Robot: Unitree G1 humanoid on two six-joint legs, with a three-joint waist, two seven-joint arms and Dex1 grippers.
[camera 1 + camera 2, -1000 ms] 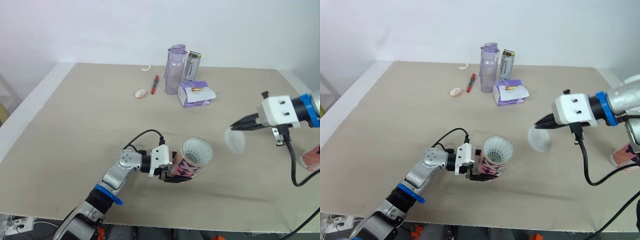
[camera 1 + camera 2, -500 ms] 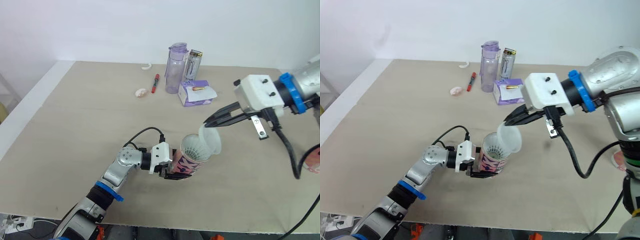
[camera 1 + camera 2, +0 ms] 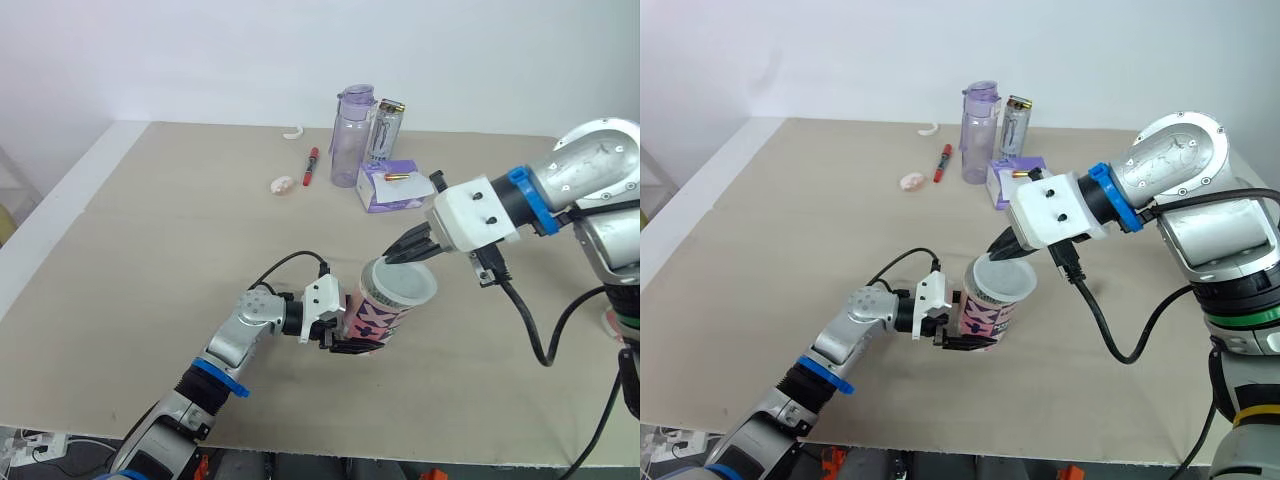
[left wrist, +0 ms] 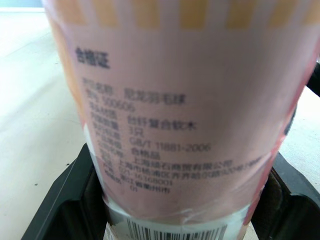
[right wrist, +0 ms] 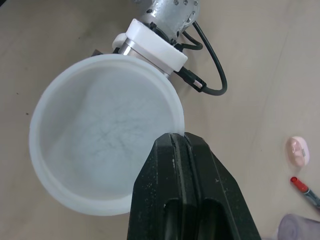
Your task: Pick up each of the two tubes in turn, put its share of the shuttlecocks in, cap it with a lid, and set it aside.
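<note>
Over the beige desk, the left claw is clamped round the tube, tilting its mouth toward the right claw, which pinches the translucent lid by its rim over that mouth, apparently to cap it.

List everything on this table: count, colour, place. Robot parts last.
tubes: two, pink patterned, one tilted, centre front, one at the right edge, mostly hidden behind the right arm
lid: one, translucent white, over the tube's mouth
water bottle: one, purple, far side
clear bottle: one, beside the water bottle
box: one, purple, in front of the bottles
pen: one, red, left of the water bottle
small pink object: one, near the pen
table: one, beige
left gripper: black fingers around the tube's lower end
right gripper: black fingers pinching the lid's rim
</note>
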